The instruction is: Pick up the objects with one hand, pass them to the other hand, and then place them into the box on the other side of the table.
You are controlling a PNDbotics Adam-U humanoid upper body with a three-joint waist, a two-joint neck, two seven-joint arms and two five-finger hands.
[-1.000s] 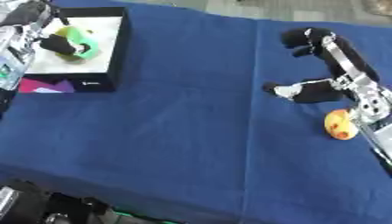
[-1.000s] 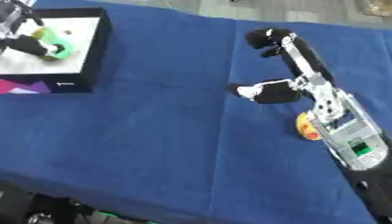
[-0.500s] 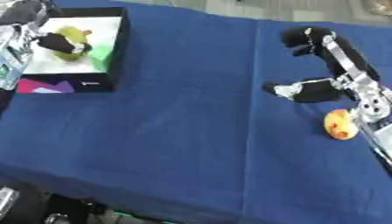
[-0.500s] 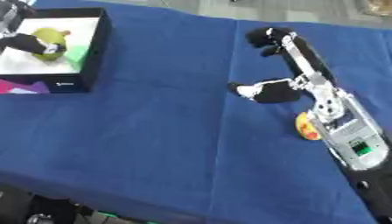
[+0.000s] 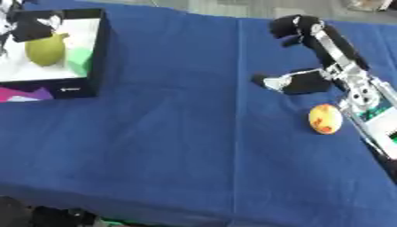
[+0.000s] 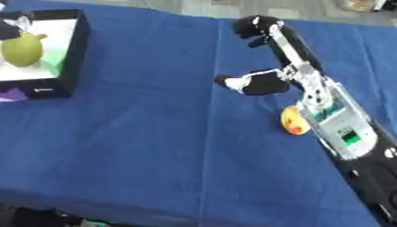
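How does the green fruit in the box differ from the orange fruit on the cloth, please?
The green pear-like fruit lies inside the black-walled box at far left; the orange-yellow fruit lies on the blue tablecloth beside the right hand. The green one looks larger and tapered, the orange one rounder. Neither is held.

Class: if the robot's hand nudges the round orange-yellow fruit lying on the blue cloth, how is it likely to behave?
The orange-yellow fruit looks nearly round, so it would probably roll. The blue cloth might slow it. Its surface looks smooth, so it could be slippery.

We see a blue tablecloth (image 5: pixel 170 133) covering the table, with grey floor (image 5: pixel 232 8) beyond its far edge.
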